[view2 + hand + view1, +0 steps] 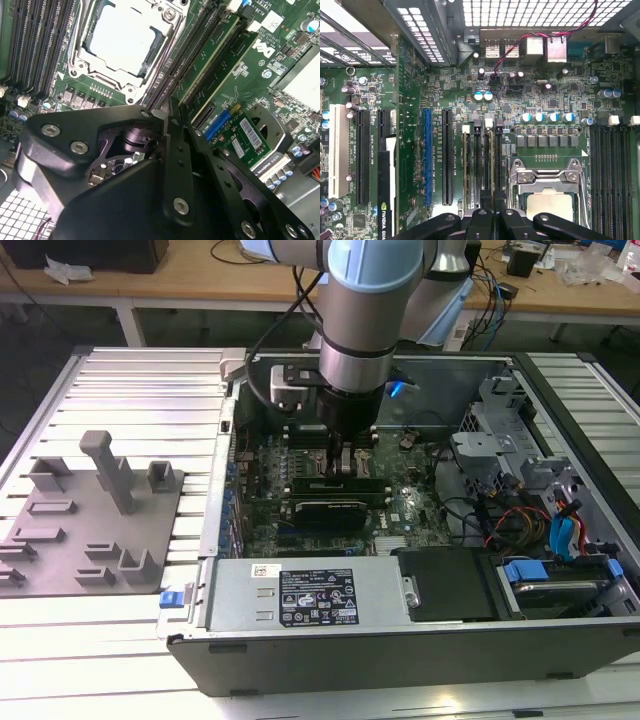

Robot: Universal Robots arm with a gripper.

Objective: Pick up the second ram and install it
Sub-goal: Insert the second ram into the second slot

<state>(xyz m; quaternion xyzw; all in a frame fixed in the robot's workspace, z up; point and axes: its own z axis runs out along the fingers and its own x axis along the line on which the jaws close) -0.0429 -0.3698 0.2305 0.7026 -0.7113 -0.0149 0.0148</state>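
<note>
The second ram (212, 55) is a long green stick standing on edge in a memory slot of the motherboard (400, 505), beside the processor socket (122, 37). My gripper (170, 112) is low over that slot with its black fingers (480, 216) drawn close on either side of the stick's middle. In the first wrist view the second ram (496, 165) runs edge-on away from the gripper (493, 214). Another green stick (232, 70) sits in the neighbouring slot. In the exterior view the gripper (343, 468) reaches down into the open computer case.
A grey fixture plate (90, 530) with an upright post (112, 472) lies at the exterior view's left. Inside the case are a black graphics card (325, 510), a power supply (310, 595), drive bays and cables (540, 520). Case walls ring the motherboard.
</note>
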